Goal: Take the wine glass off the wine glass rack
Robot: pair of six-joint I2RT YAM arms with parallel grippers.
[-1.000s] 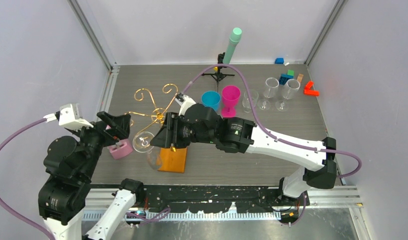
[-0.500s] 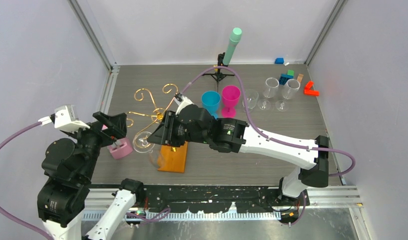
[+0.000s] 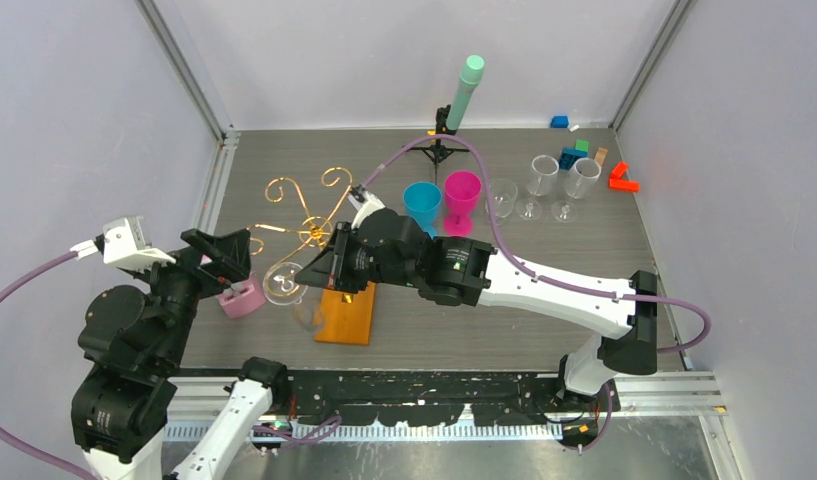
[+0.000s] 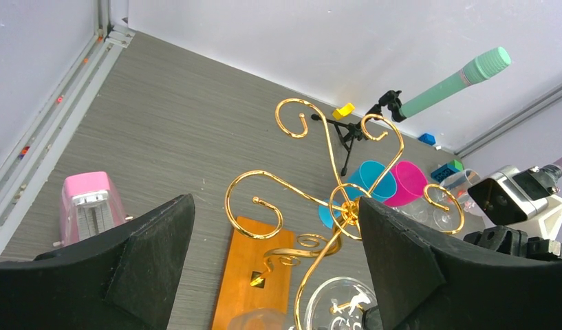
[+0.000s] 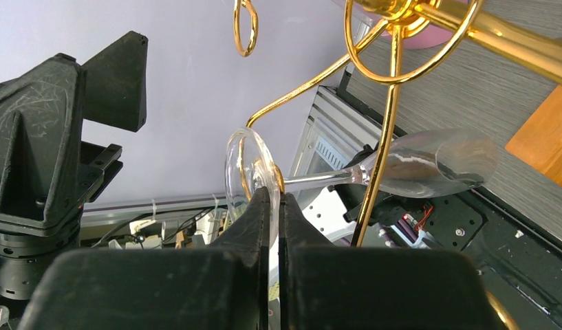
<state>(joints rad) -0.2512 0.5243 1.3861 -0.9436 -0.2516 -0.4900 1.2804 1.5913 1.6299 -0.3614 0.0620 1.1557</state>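
Note:
The wine glass point(image 3: 282, 283) hangs foot-up from a front arm of the gold wire wine glass rack point(image 3: 314, 232), which stands on an orange base point(image 3: 346, 315). Its bowl point(image 5: 436, 161) tilts toward the table's near edge. My right gripper point(image 5: 276, 199) is shut on the rim of the glass's round foot point(image 5: 245, 168), right beside the gold hook that carries it. My left gripper point(image 4: 276, 206) hovers open to the left of the rack point(image 4: 333, 206), with nothing between its fingers. The glass foot point(image 4: 340, 302) shows low in the left wrist view.
A pink block point(image 3: 242, 297) lies left of the rack, under the left gripper. Behind the right arm stand a blue cup point(image 3: 421, 200), a magenta goblet point(image 3: 462, 195) and three clear glasses point(image 3: 541, 180). A tripod with a mint cylinder point(image 3: 464, 90) and coloured blocks point(image 3: 622, 180) sit at the back.
My right gripper's jaws have closed onto the glass's foot after sliding slightly left. The left arm has shifted a little to the left and stays open.

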